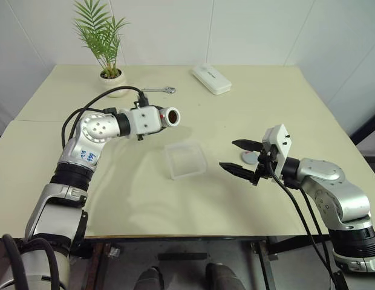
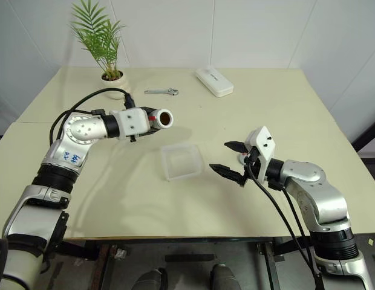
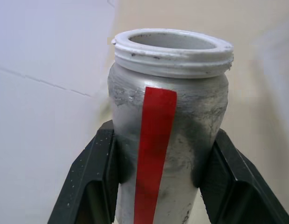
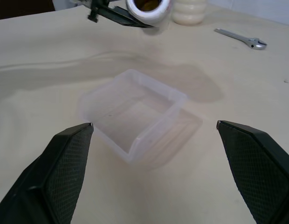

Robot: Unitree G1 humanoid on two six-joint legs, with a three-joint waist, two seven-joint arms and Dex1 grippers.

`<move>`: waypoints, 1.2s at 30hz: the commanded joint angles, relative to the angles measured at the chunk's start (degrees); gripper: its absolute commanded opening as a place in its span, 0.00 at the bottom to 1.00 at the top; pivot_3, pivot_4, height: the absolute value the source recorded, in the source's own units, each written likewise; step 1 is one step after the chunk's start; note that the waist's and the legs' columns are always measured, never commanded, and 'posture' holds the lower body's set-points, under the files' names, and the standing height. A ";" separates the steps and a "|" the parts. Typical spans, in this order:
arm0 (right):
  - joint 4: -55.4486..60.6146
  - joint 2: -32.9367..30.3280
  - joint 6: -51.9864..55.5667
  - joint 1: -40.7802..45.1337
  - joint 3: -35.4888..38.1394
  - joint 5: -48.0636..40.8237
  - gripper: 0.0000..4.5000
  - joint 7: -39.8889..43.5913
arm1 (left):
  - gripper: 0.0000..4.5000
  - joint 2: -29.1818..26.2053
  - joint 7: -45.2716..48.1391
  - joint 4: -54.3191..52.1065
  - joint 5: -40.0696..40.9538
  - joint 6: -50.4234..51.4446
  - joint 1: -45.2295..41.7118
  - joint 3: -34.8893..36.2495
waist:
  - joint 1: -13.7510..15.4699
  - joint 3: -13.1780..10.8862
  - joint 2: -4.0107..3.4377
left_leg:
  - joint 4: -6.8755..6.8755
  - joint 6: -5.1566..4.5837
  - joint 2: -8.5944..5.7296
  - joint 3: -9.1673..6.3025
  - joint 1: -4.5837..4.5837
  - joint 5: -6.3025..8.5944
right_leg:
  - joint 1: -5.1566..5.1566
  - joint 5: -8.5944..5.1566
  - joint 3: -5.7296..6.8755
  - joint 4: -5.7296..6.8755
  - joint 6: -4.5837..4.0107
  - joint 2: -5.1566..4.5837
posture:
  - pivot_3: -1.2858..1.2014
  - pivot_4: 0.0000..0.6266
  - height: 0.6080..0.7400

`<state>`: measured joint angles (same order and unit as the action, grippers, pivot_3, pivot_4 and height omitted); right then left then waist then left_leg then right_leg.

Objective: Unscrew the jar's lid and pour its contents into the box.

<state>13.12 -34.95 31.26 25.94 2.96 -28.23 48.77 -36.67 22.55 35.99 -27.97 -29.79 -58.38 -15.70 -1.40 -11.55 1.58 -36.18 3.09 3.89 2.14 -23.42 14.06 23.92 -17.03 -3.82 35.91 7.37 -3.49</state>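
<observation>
risk: left gripper [image 1: 166, 117] pinching lidless grey red-striped jar [image 1: 171, 116] level, just behind and slightly left of clear square plastic box [image 1: 185, 159] | contents might miss | right gripper [image 1: 243, 157] spread, empty

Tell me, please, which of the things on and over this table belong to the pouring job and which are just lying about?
Job in hand:
- jar, open, held level in the left gripper
- lid, on the table by the right gripper
- box, mid-table

Lying about:
- plant pot
- wrench
- white case
</observation>
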 commanded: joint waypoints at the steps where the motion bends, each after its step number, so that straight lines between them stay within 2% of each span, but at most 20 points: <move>1: 0.72 0.59 -1.40 0.11 1.61 -0.56 0.99 -0.89 | 0.42 -2.56 -18.23 -0.81 -16.00 -5.18 -4.03 -4.85 | -0.01 0.00 0.00 | 0.00 0.00 0.00 0.00 0.00 0.00 | 0.00 0.01 -0.01 0.00 0.02 0.00 | 0.52 0.24 1.00; 3: 0.63 0.77 -1.40 0.16 1.65 -0.68 0.99 -1.05 | 0.42 -2.54 -21.82 0.76 -18.75 -6.11 -4.90 -6.55 | 0.05 0.00 0.00 | 0.00 0.00 -0.01 0.02 -0.01 0.00 | 0.00 0.01 -0.02 -0.01 0.03 0.00 | 0.52 0.24 1.00; 6: 0.86 1.57 -1.36 -0.11 1.48 -0.74 0.99 -1.75 | 0.42 -5.17 -41.88 -3.53 -38.17 -0.50 -6.24 -14.19 | 0.08 0.00 0.00 | 0.04 0.00 -0.03 0.03 -0.01 0.00 | 0.00 0.01 -0.02 -0.04 0.03 -0.01 | 0.52 0.24 1.00; 9: 1.19 2.45 -1.26 -0.57 1.59 -0.88 0.99 -2.60 | 0.42 -5.79 -53.28 -3.83 -47.42 4.43 -6.15 -18.52 | 0.06 0.00 0.00 | 0.09 -0.01 -0.03 0.05 -0.01 0.01 | 0.02 0.00 -0.05 -0.04 0.05 -0.01 | 0.52 0.24 1.00; 18: 2.00 4.66 -1.01 -1.80 1.95 -1.75 0.99 -4.86 | 0.42 -6.10 -66.98 -2.17 -57.38 6.83 -7.66 -25.56 | 0.32 0.00 0.00 | 0.07 -0.01 -0.03 0.08 -0.01 0.01 | 0.03 -0.01 -0.05 0.02 0.05 -0.01 | 0.52 0.24 1.00; 22: 1.67 5.36 -1.11 -1.57 1.90 -2.11 0.99 -5.18 | 0.42 -6.12 -65.97 -1.48 -58.62 7.00 -8.53 -26.97 | 0.57 0.00 0.00 | 0.06 -0.01 -0.03 0.08 -0.01 0.01 | 0.04 0.00 -0.05 0.02 0.05 0.00 | 0.52 0.24 1.00; 30: 0.31 5.78 -1.97 -1.04 1.74 -1.96 0.99 -5.21 | 0.42 -8.39 -62.85 -2.50 -55.48 2.43 -8.33 -26.36 | 1.35 0.00 0.00 | 0.06 0.00 -0.03 0.11 0.00 0.01 | 0.05 -0.01 -0.05 0.05 0.05 0.00 | 0.52 0.24 1.00; 36: 0.13 5.54 -2.09 -1.21 1.45 -2.07 0.99 -4.65 | 0.42 -9.37 -54.50 -0.31 -40.97 -5.65 -8.16 -19.54 | 1.52 0.00 0.00 | 0.02 0.00 -0.03 0.12 -0.01 0.00 | 0.05 0.00 -0.05 0.06 0.05 -0.02 | 0.52 0.24 1.00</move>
<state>12.68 -29.21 30.13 24.23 3.03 -29.47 43.76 -45.11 -34.21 35.13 -74.50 -33.86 -65.37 -39.22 0.12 -11.55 1.58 -36.15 3.08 3.86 2.27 -23.42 14.06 23.96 -17.04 -3.87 35.97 7.42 -3.52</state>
